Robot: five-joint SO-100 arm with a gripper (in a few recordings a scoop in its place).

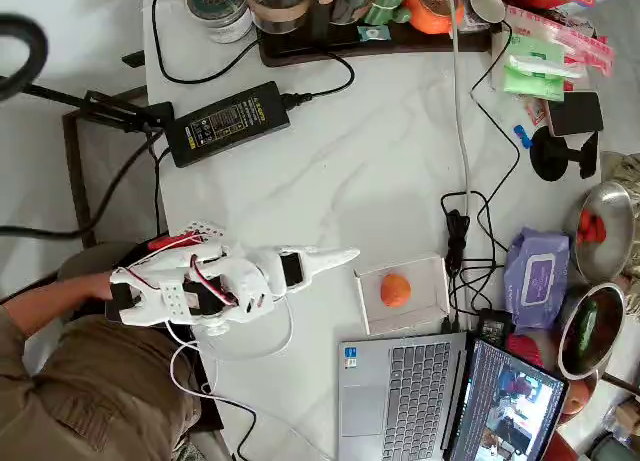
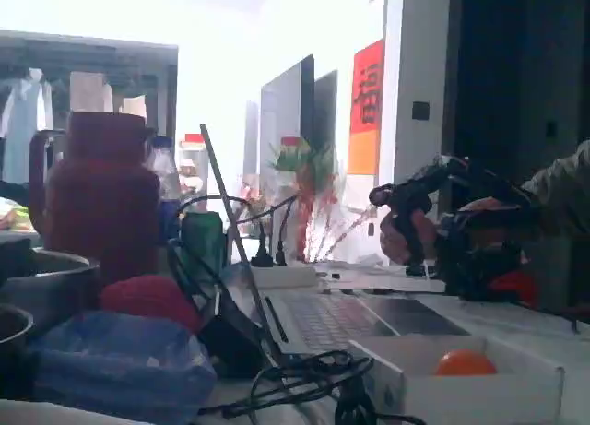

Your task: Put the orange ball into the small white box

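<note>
The orange ball (image 1: 395, 289) lies inside the small white box (image 1: 432, 281), just above the laptop in the overhead view. My white gripper (image 1: 345, 254) points right, its tip a short way left of the box's left wall and clear of the ball. Its fingers look pressed together into one tapered point with nothing between them. From the low fixed view, the ball (image 2: 465, 362) peeks over the box's front wall (image 2: 479, 393), and the arm (image 2: 461, 227) is a dark backlit shape behind it.
A laptop (image 1: 400, 391) sits below the box and a purple wipes packet (image 1: 537, 276) to its right, with cables (image 1: 458, 231) between them. A black power brick (image 1: 228, 123) lies upper left. Metal bowls (image 1: 605, 221) line the right edge. A person (image 1: 60, 381) sits at lower left.
</note>
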